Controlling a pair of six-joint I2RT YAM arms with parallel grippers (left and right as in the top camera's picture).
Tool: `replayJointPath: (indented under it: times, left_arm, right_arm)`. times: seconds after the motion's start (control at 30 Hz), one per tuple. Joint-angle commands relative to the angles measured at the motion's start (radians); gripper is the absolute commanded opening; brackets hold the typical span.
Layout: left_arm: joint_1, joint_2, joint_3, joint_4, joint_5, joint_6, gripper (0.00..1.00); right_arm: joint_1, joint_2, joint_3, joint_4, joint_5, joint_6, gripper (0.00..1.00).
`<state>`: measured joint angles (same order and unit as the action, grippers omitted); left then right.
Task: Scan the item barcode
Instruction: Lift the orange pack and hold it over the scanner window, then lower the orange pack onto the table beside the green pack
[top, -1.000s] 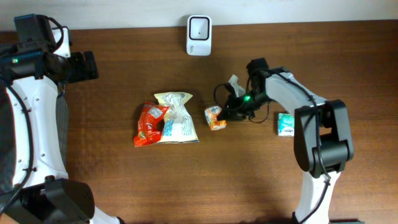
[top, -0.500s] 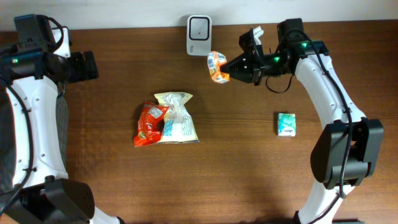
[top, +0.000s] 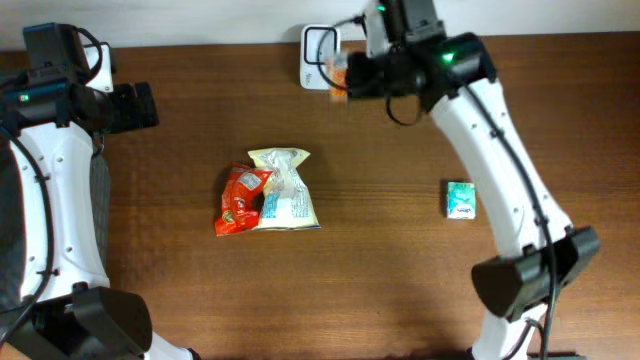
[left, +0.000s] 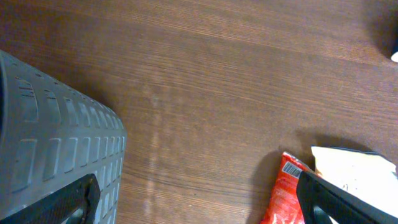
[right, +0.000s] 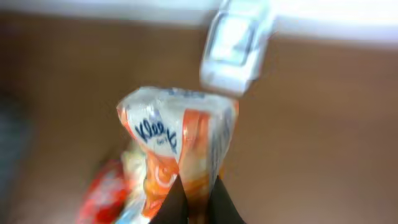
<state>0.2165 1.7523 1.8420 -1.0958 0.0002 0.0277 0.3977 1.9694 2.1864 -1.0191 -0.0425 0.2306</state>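
The item is an orange-and-white tissue pack (top: 339, 76) (right: 177, 143). My right gripper (top: 350, 76) (right: 194, 200) is shut on its lower edge and holds it in the air. The pack hangs right in front of the white barcode scanner (top: 318, 42) (right: 236, 46) at the table's back edge. The right wrist view is blurred, and no barcode shows on the pack. Far to the left, my left gripper (top: 140, 107) (left: 199, 208) hovers above the wood, open, with nothing between its fingers.
A red snack bag (top: 240, 198) (left: 289, 193) and a white bag (top: 285, 190) (left: 354, 168) lie together at mid-table. A small teal pack (top: 460, 199) lies at the right. A grey ribbed cover (left: 50, 137) fills the left of the left wrist view.
My right gripper has lifted the tissue pack off the table at mid-right and carried it back and left, up to the scanner. The left arm has not moved.
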Motion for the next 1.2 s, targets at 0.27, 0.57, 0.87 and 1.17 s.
replayJointPath:
  times: [0.27,0.57,0.87,1.17]
  left_arm:
    - [0.002,0.002,0.002,0.002,0.008,0.015,0.99]
    - [0.002,0.002,0.002,0.001,0.008,0.015,0.99]
    - [0.002,0.002,0.002,0.001,0.008,0.015,0.99]
    - [0.002,0.002,0.002,0.001,0.008,0.015,0.99]
  right_arm:
    - [0.098,0.403,0.024,0.863,0.615,-0.963,0.04]
    - [0.072,0.590,0.024,0.957,0.566,-1.140,0.04]
    - [0.047,0.592,0.024,0.945,0.471,-1.139,0.04]
    - [0.045,0.587,0.024,0.910,0.461,-1.139,0.04]
